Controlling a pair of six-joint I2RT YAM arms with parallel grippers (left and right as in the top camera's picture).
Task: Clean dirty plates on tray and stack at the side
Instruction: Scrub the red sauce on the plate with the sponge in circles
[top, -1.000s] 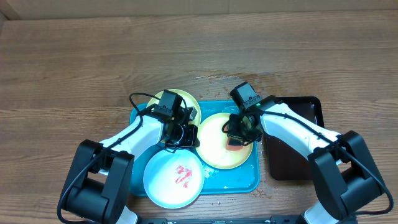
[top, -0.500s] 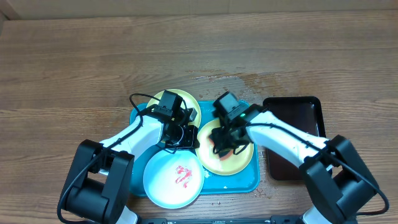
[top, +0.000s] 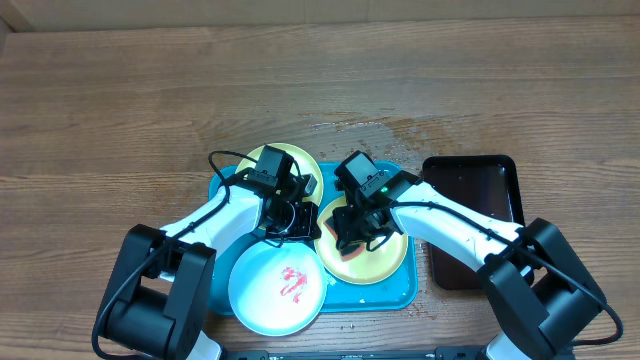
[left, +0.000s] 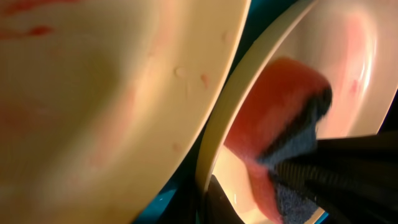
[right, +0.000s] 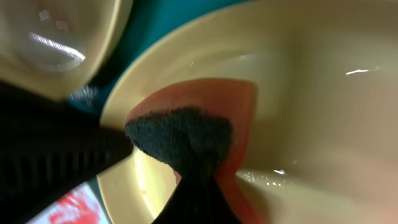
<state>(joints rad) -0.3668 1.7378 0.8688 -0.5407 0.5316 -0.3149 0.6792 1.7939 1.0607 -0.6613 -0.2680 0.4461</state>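
Note:
The turquoise tray (top: 400, 292) holds three plates. A yellow-green plate (top: 283, 158) lies at its back left. A pale blue plate (top: 262, 300) with a red smear lies at the front left, overhanging the tray. A second yellow-green plate (top: 388, 258) lies at the right; it also shows in the right wrist view (right: 311, 81). My left gripper (top: 292, 215) (left: 208, 190) is shut on this plate's left rim (left: 214, 137). My right gripper (top: 355, 232) (right: 196, 171) is shut on an orange sponge with a dark scrub face (right: 214, 102) (left: 280, 106) and presses it on the plate's left part.
A smaller dark brown-black tray (top: 480, 225) lies right of the turquoise tray, under my right arm. Water drops wet the wooden table (top: 400, 128) behind the trays. The blue plate's front edge is near the table's front edge.
My right gripper has swept the sponge leftward across the right yellow-green plate, from its right side to its left. The left gripper stayed on the rim.

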